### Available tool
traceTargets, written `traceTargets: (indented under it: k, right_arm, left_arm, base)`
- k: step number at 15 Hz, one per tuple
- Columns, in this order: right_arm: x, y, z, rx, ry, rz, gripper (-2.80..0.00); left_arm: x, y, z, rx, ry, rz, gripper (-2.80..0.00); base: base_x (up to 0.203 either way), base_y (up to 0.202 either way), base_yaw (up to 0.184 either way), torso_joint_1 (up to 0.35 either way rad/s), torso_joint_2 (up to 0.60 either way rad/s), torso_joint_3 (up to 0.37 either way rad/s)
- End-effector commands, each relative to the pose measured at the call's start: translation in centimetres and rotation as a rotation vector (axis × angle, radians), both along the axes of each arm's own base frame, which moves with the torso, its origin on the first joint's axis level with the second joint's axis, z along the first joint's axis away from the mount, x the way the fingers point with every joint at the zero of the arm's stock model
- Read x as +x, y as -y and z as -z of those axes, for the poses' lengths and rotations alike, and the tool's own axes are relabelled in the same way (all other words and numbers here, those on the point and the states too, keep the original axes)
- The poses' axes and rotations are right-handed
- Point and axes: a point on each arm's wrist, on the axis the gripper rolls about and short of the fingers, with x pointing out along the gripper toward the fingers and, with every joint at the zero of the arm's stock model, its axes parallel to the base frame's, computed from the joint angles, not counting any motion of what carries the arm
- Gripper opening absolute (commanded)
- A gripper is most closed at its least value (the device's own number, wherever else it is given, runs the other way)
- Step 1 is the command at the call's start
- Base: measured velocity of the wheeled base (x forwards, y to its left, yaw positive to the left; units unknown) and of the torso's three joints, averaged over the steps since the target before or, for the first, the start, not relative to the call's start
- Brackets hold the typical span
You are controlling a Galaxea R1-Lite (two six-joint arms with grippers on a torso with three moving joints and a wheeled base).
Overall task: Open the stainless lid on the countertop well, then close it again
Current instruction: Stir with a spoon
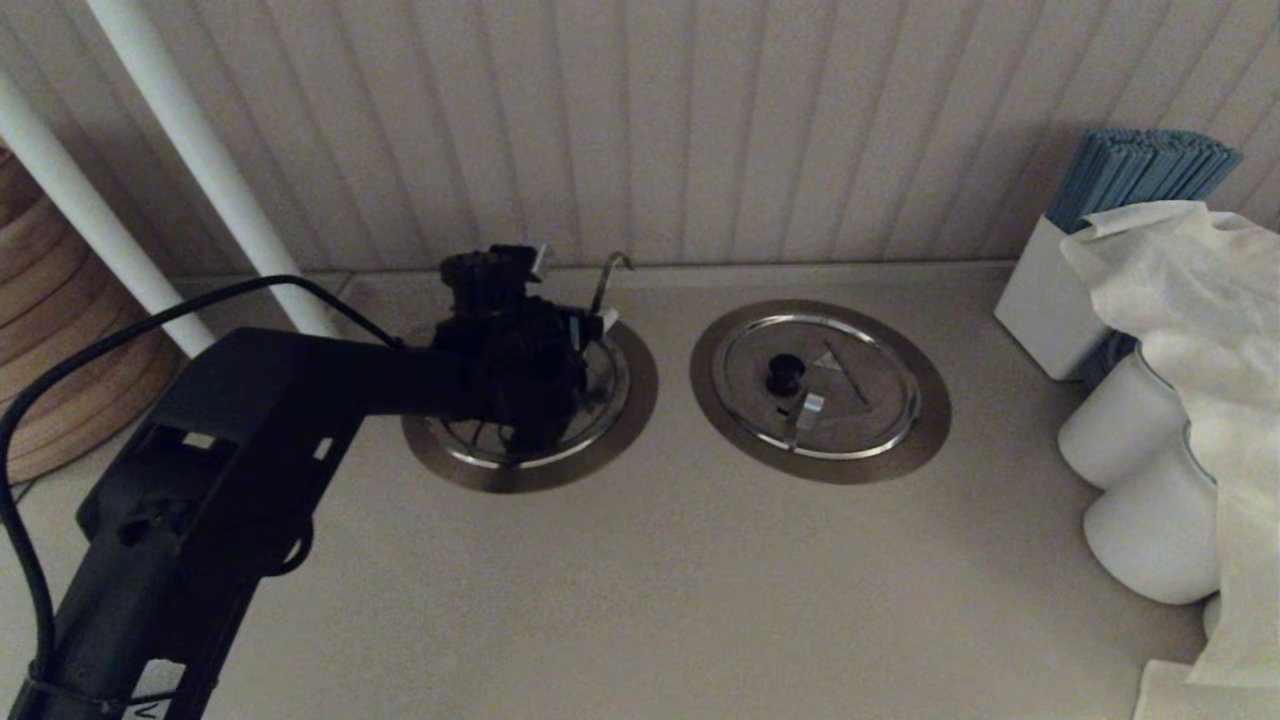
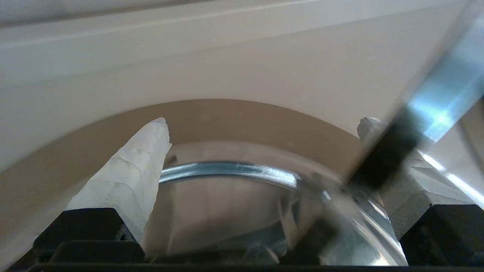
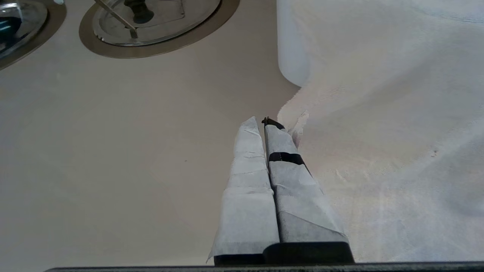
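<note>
- Left gripper (image 1: 560,330) sits low over the lid (image 1: 610,385) on the well (image 1: 640,395), centre-left of the head view — fingers (image 2: 132,170) spread wide, nothing between them.
- Hooked rod (image 1: 608,275) rises behind the gripper.
- Right gripper (image 3: 264,126) hangs pressed closed beside a white cloth (image 3: 378,132).

Two steel-ringed wells (image 1: 530,410) (image 1: 820,392) set in the counter, two white jars (image 1: 1150,530) (both half under cloth), two white pipes (image 1: 200,150).
</note>
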Motion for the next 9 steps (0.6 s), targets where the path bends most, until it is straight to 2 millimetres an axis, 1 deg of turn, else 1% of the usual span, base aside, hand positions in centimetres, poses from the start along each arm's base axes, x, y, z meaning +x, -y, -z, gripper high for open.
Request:
traceTargets:
  k: [1,4,5,9]
  right_arm:
    - [0.01,0.00,-0.01,0.000,-0.001,0.000,-2.80]
    - [0.01,0.00,-0.01,0.000,-0.001,0.000,-2.80]
    - [0.00,0.00,0.00,0.000,0.001,0.000,-2.80]
    - [0.00,0.00,0.00,0.000,0.000,0.000,-2.80]
  left_arm:
    - [0.82,0.65,2.22,0.007,-0.023,0.000,0.00]
    - [0.78,1.24,2.34,0.003,-0.003,0.009,0.00]
    - [0.80,1.48,2.18,-0.009,0.033,0.011,0.00]
    - [0.74,1.43,1.51,-0.020,0.066,-0.022,0.00]
  base:
    - [0.000,0.000,0.000,0.000,0.00,0.000]
    - [0.000,0.000,0.000,0.000,0.00,0.000]
    - [0.000,0.000,0.000,0.000,0.00,0.000]
    - [0.000,0.000,0.000,0.000,0.00,0.000]
